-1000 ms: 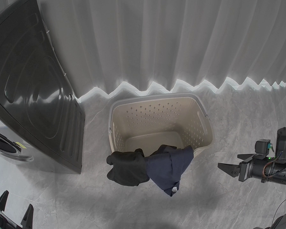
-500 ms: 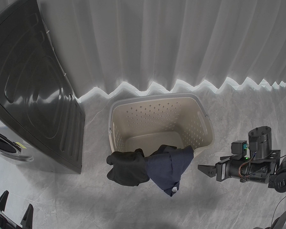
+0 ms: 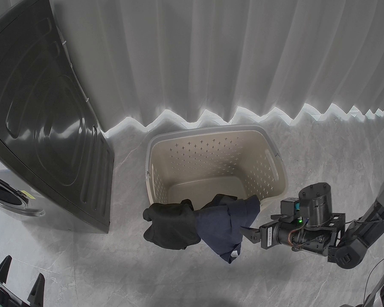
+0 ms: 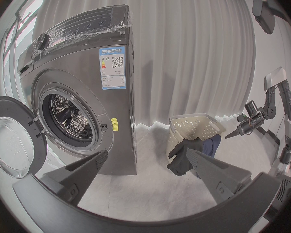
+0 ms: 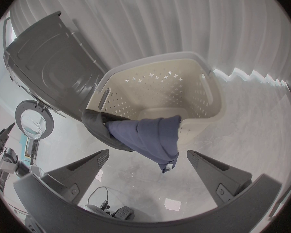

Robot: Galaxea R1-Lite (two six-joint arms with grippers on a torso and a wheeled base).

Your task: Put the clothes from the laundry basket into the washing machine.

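Right end effector (image 5: 147, 152) gapes wide, empty, one fingertip (image 3: 244, 230) just beside the navy garment (image 3: 224, 229), contact unclear; left end effector (image 4: 146, 152) gapes too, mostly cut off in head view. Washing machine (image 4: 87, 81) stands open. Laundry basket (image 3: 213, 129) carries a black garment (image 3: 170, 224) and the navy one draped over its near rim, hiding it.

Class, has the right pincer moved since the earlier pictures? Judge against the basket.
Yes. The right pincer moved leftward toward the laundry basket, nearing the navy garment on its rim.

Dim, even light | glow under curtain (image 3: 243, 43) (brightest) | fisheye wrist views
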